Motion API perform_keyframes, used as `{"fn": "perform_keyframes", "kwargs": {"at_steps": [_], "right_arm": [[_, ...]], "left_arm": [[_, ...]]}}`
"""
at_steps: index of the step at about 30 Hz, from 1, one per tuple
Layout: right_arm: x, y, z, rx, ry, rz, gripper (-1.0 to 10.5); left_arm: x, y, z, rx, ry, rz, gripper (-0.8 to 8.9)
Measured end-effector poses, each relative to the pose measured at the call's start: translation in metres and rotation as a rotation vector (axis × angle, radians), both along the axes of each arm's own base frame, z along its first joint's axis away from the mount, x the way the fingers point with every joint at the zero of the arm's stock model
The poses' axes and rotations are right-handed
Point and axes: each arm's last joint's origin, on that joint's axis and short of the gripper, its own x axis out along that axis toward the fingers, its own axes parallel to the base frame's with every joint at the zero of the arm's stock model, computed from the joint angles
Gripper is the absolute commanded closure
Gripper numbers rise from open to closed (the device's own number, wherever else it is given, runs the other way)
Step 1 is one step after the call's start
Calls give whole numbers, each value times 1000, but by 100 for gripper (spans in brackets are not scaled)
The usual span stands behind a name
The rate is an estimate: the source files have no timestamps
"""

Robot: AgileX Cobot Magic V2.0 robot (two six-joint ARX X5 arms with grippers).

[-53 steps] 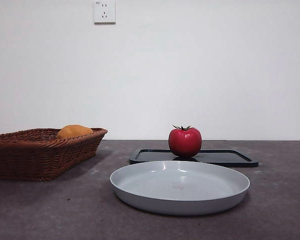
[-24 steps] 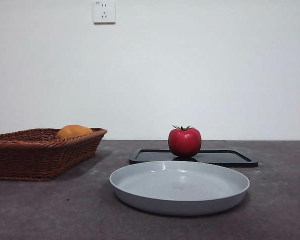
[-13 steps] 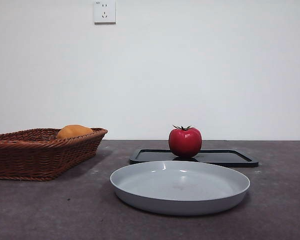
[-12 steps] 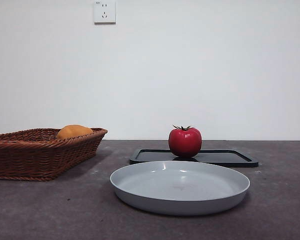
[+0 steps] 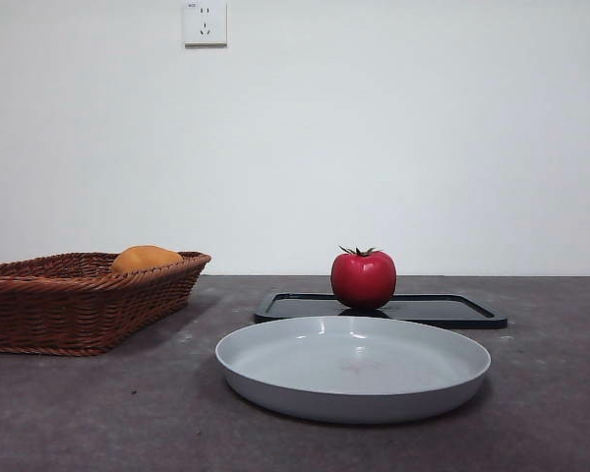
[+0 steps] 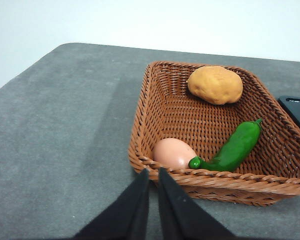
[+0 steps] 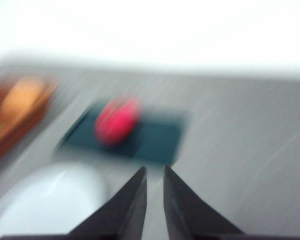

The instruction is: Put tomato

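Observation:
The red tomato (image 5: 364,279) with a green stem stands upright on a flat black tray (image 5: 452,310) at the far middle of the table. In the blurred right wrist view it shows as a red smear (image 7: 117,120) on the dark tray (image 7: 157,140), ahead of my right gripper (image 7: 155,170), whose jaws are together and hold nothing. My left gripper (image 6: 153,172) is shut and empty, hovering just outside the near rim of the wicker basket (image 6: 160,105). Neither gripper shows in the front view.
A wide grey plate (image 5: 275,388) lies in front of the tray, also in the right wrist view (image 7: 45,200). The basket (image 5: 79,305) at the left holds an orange-brown rounded potato (image 6: 215,85), a green pepper (image 6: 235,146) and a pinkish egg-shaped thing (image 6: 174,152).

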Motion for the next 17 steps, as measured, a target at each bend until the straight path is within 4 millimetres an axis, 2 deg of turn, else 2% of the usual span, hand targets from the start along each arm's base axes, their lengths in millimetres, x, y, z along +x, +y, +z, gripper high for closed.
{"fn": "perform_keyframes", "kwargs": {"at_steps": [2, 3, 5, 9, 17], "right_arm": [[4, -6, -14, -7, -165, -107, 899], [10, -8, -29, -13, -222, -150, 899], [15, -11, -49, -22, -244, -188, 899], [23, -17, -89, -55, -184, -256, 899], [35, -20, -135, -82, -48, -267, 899]], "left_arm": [[0, 0, 0, 0, 0, 0, 785], [0, 0, 0, 0, 0, 0, 785], [0, 0, 0, 0, 0, 0, 785], [0, 0, 0, 0, 0, 2, 785], [0, 0, 0, 0, 0, 2, 785]]}}
